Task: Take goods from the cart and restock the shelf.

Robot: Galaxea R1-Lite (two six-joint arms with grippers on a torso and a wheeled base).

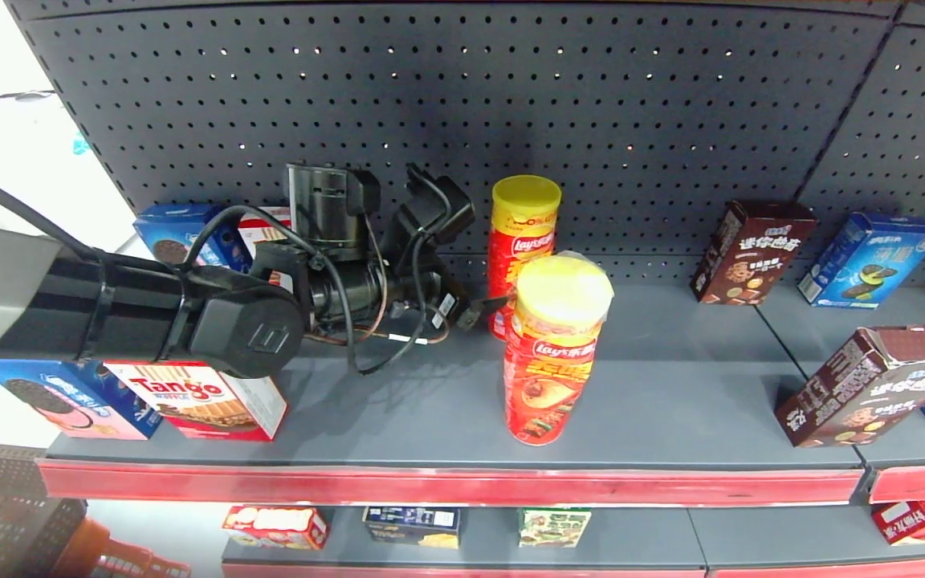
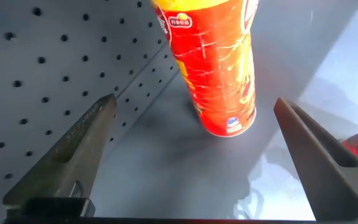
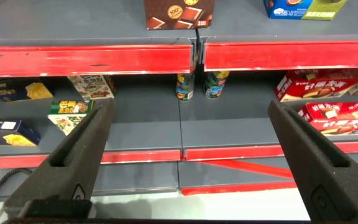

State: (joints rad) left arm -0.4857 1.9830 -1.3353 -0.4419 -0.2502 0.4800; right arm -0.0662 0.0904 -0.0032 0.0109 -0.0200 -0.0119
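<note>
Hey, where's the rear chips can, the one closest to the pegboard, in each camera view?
Head view: rear chips can stands upright mid-shelf, near the pegboard, behind the front can.
Left wrist view: its lower half stands ahead of the left gripper, fingers open.
Right wrist view: faces lower shelves instead.
Shared landmark: the pegboard beside the can.

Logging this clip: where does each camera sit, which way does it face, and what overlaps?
Head view: on the head, facing forward and down at the grey shelf and pegboard; the left arm and left claw show at left.
Left wrist view: on the left wrist, facing the rear chip can beside the pegboard, between its own open fingers.
Right wrist view: on the right wrist, facing the lower shelves; the open right claw frames them.
Shared: head and left wrist views both show the rear chip can and pegboard.
</note>
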